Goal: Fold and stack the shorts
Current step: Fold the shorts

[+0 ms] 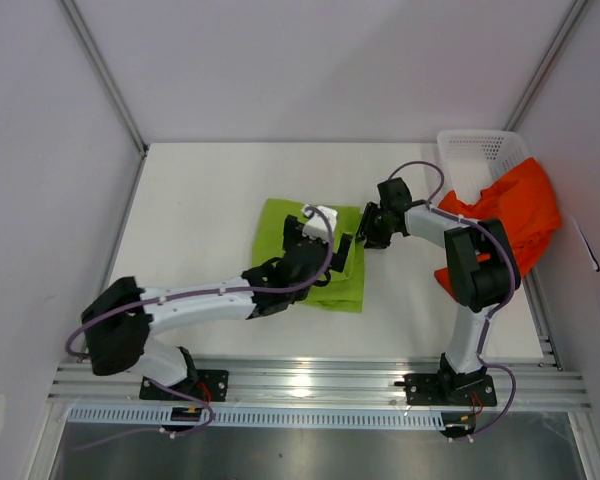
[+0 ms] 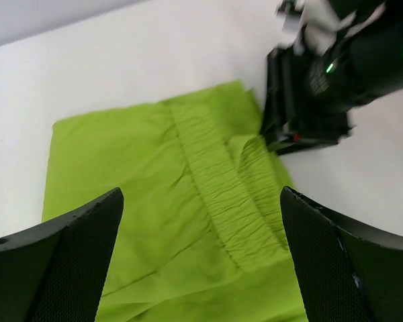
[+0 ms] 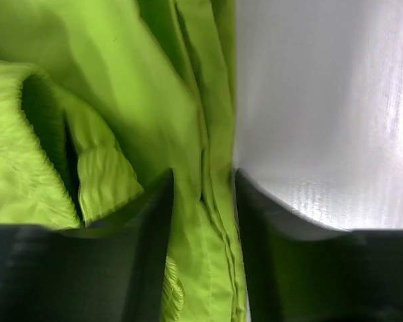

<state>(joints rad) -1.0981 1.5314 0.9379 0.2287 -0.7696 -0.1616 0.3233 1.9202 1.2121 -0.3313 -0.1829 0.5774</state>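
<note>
Lime green shorts [image 1: 280, 235], orange-red shorts [image 1: 525, 210], white basket [image 1: 475, 150].

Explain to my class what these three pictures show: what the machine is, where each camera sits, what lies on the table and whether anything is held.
The machine is two robot arms bolted at the near edge of a white table. The wide picture looks down from above and behind them. The other two come from cameras on the wrists, so each shows its own black fingers at the bottom.

On the table lie the folded green shorts. The orange shorts hang partly out of a white basket on the right.

The left gripper hovers over the green shorts with its fingers wide apart, holding nothing. The right gripper is at the green shorts' edge, with cloth lying between its parted fingers; the pictures do not show whether they clamp it.
</note>
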